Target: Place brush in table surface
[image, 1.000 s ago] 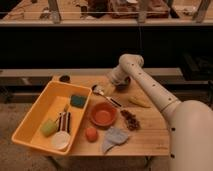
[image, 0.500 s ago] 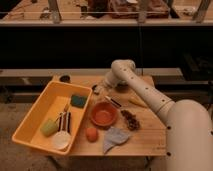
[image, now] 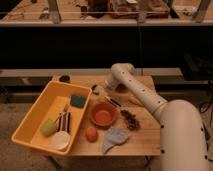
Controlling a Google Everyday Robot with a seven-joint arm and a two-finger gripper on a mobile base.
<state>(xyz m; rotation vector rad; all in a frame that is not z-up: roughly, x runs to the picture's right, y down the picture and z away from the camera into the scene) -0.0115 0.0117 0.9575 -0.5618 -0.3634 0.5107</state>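
The brush lies on the table surface [image: 145, 142] just behind the orange bowl [image: 103, 114]. Its whitish head [image: 96, 90] points left and its thin dark handle [image: 114, 101] runs to the right and toward the front. My gripper [image: 103, 88] is low over the brush head, at the end of the white arm that reaches in from the lower right. The gripper hides part of the head, and I cannot tell whether it touches the brush.
A big yellow tub [image: 35, 120] on the left holds a green sponge [image: 77, 100], a bundle of sticks [image: 64, 121], a lime-green item [image: 48, 127] and a white cup [image: 61, 140]. An orange ball [image: 91, 134], grey cloth [image: 115, 138] and brown clump [image: 131, 120] lie in front.
My gripper has moved left and down, from behind the brush handle to right over the brush head. The brush and the other things have not moved.
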